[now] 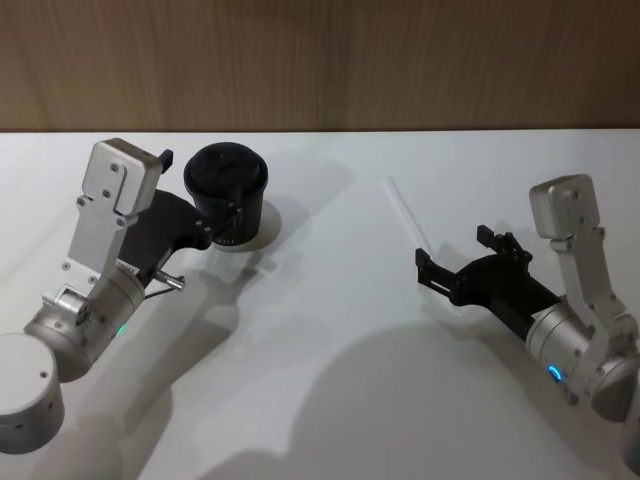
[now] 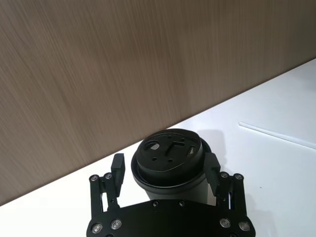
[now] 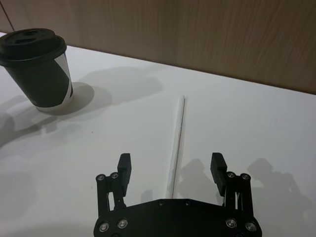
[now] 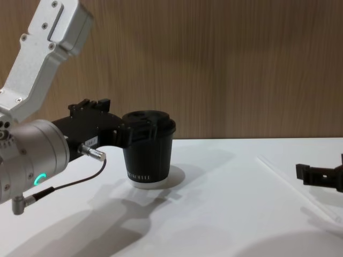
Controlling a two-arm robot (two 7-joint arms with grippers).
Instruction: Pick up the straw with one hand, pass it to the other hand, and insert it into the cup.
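The black lidded cup [image 1: 228, 185] stands upright at the back left of the white table. My left gripper [image 1: 205, 212], on its silver wrist, is open with a finger on each side of the cup [image 2: 170, 158], near the lid rim. The thin white straw [image 1: 408, 212] lies flat on the table at the right. My right gripper [image 1: 452, 250] is open and low over the straw's near end. In the right wrist view the straw [image 3: 177, 138] runs away from between the two spread fingers [image 3: 124, 165]. From the chest, the cup [image 4: 149, 152] sits left and the straw [image 4: 289, 182] right.
A wood-panelled wall [image 1: 320, 60] runs along the table's far edge [image 1: 400, 131]. A dark cable with a metal plug [image 4: 88, 152] hangs off the left wrist beside the cup. Bare white table [image 1: 320, 300] lies between the two arms.
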